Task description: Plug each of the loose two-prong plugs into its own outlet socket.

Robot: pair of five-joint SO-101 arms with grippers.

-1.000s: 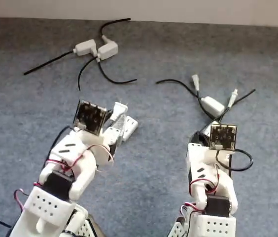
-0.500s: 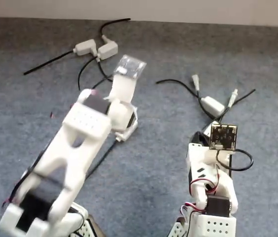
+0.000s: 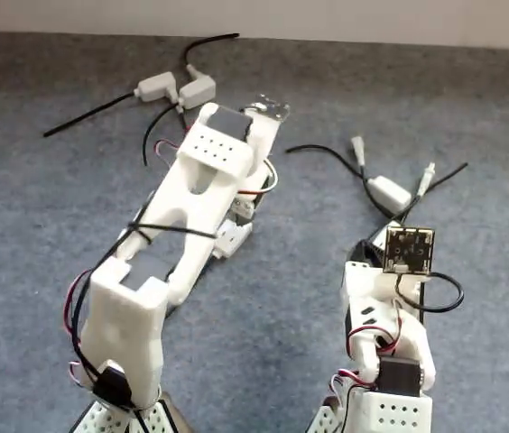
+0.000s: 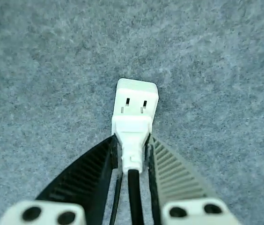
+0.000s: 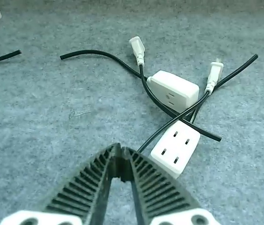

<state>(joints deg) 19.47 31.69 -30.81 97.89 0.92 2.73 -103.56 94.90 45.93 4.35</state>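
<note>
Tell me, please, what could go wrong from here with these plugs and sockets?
The left hand pinches the white connector only by its narrow neck at the cord, so it may twist or slip when pushed. Ahead of the shut right hand, black cables cross between the two sockets; pulling a plug could drag them along.

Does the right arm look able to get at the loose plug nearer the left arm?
Probably yes. The plug lies on the carpet past the outlet blocks, with nothing on top of it. The right gripper holds nothing, but it is shut and would need opening first.
</note>
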